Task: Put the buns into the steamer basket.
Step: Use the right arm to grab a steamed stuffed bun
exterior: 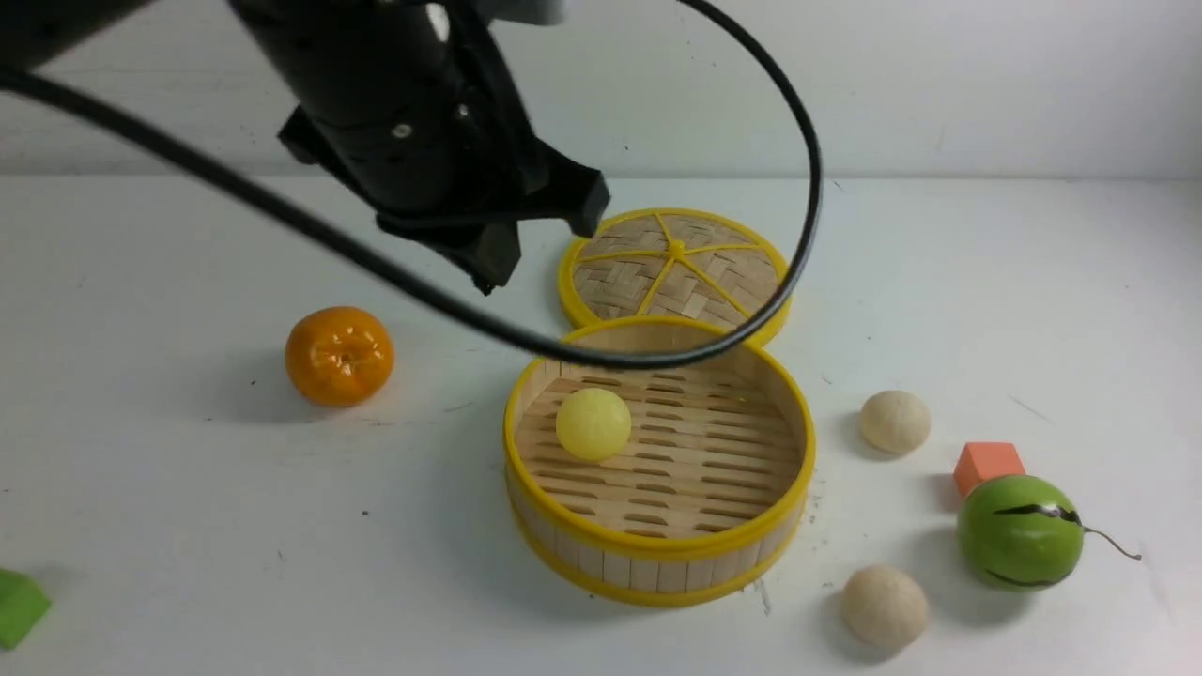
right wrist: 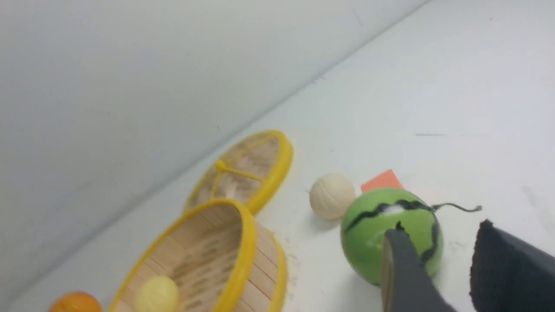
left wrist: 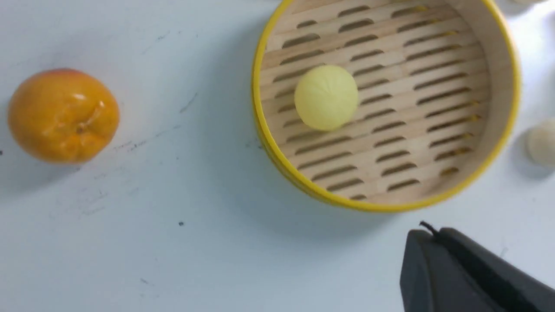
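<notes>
- The white table is smooth, with small dark scuff marks.
- The black left arm hangs above the far left of the basket, angled down. The left gripper has its fingers pressed together and carries nothing. A black cable loops over it.
- The right gripper has its dark fingers apart, with nothing between them, near the green ball.
- The steamer basket is round, with bamboo slat walls, yellow rims and a slotted floor.
- The flat woven lid lies just behind it.
- The green ball is glossy, with a thin stem.
- The orange is shiny, left of the basket.
- The smooth yellow bun lies inside the basket. Two cream buns sit on the table at its right.
- An orange block and a green block lie on the table.
</notes>
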Motion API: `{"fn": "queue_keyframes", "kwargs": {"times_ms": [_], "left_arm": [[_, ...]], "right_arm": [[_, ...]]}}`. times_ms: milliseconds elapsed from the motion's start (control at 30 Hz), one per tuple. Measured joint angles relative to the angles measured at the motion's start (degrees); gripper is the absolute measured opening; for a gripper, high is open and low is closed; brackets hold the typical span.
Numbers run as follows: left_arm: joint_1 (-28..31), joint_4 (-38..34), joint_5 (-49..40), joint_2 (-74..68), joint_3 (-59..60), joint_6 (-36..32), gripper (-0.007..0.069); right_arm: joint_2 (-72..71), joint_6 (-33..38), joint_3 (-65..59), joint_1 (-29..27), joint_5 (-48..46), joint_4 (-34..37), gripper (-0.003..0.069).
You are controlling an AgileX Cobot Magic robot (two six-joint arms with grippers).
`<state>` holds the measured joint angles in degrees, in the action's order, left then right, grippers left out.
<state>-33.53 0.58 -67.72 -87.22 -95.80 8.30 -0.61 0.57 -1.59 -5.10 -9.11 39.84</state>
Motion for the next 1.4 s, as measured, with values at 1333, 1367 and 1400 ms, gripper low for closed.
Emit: {"fn": "queue_keyframes", "kwargs": {"times_ms": [1333, 1367, 1400], "left_arm": [[0.0, -12.2, 50.1, 84.0, 85.7, -1.0, -0.0013], [0.0, -12.2, 50.1, 84.0, 85.7, -1.0, -0.0013], [0.0, -12.2, 50.1, 84.0, 85.7, -1.0, -0.0013]], "right_arm": [[85.6, -14.6, 58.8, 36.3, -42.3, -39.1, 0.0253], [86.6, -15.0, 59.1, 36.3, -41.9, -39.8, 0.0258], [86.6, -15.0, 59.1, 36.3, -41.8, -39.8, 0.0258]]}}
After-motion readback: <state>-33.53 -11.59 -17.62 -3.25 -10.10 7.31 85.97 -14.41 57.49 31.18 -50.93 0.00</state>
